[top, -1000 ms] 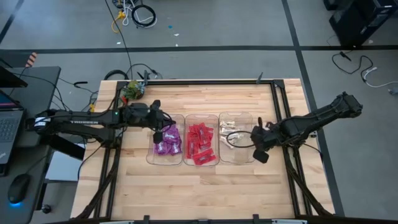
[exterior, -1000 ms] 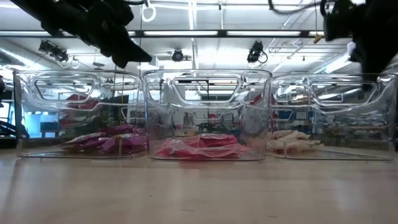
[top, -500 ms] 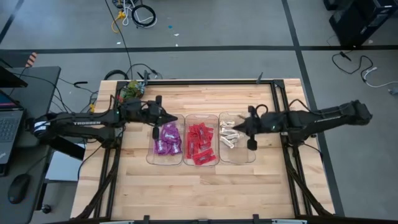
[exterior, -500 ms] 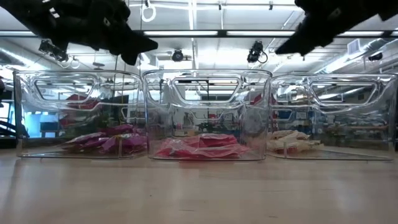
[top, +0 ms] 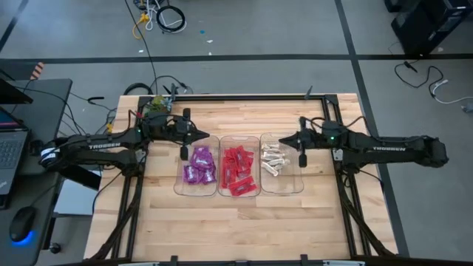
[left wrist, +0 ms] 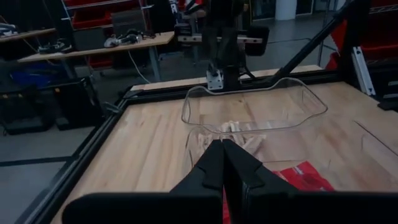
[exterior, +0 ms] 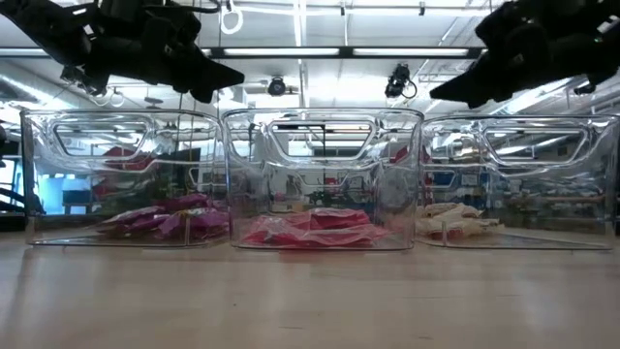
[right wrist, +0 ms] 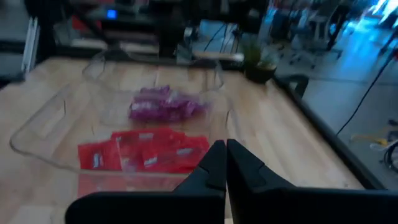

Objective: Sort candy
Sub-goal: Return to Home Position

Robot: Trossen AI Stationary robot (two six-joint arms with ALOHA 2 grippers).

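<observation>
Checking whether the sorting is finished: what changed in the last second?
The left claw pulled back off the purple candy toward the far side; the right claw swung there from the right bin's near corner. Both are shut and empty. Bins and candy did not move.

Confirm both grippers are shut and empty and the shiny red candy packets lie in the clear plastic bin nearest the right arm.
Wrong bin: the high view shows the shiny red candy packets in the middle clear plastic bin. The left gripper and right gripper are shut, empty.
</observation>
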